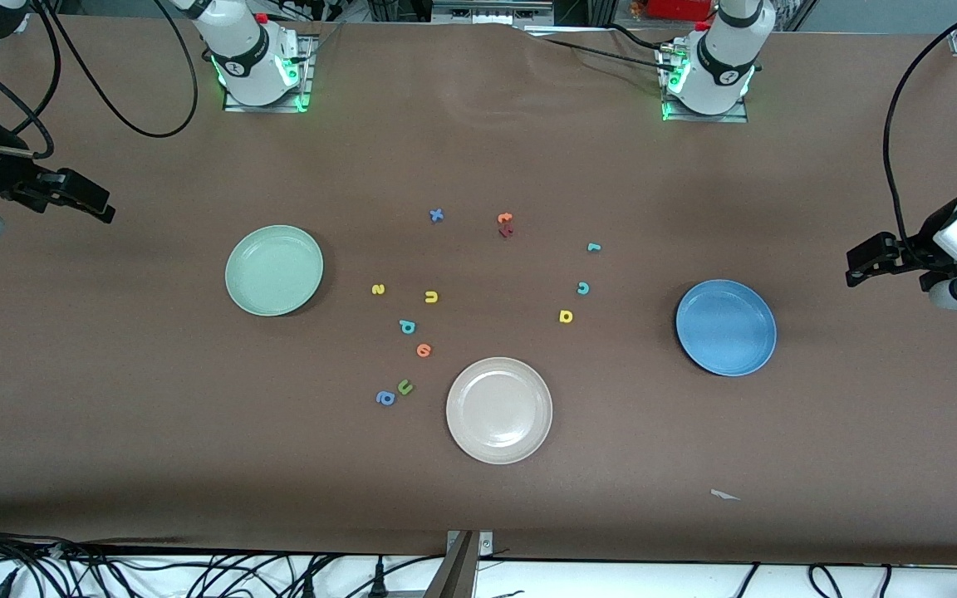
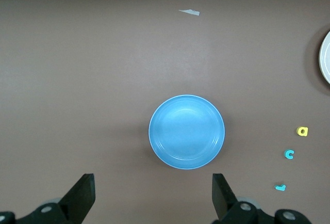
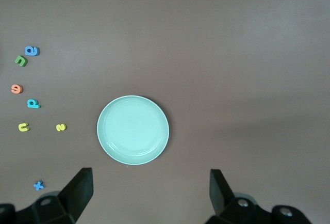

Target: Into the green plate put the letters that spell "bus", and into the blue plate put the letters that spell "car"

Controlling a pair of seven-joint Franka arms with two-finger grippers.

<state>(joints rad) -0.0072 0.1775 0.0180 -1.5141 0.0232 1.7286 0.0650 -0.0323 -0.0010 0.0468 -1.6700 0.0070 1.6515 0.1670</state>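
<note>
Nothing sorted yet: all three plates bare, left tool (image 2: 152, 198) and right tool (image 3: 149, 195) wide, so probably grab the yellow s (image 1: 377, 289) first.

We see a brown table surface (image 1: 478, 515) that fills nearly the whole front view, matte and evenly lit, with soft shadows at both ends. We note a slight wrinkle (image 1: 541, 46) in the covering near its upper edge. Along the lower edge, black cables (image 1: 196, 573) lie on a white floor, and a metal bracket (image 1: 466, 565) stands at mid-edge
</note>
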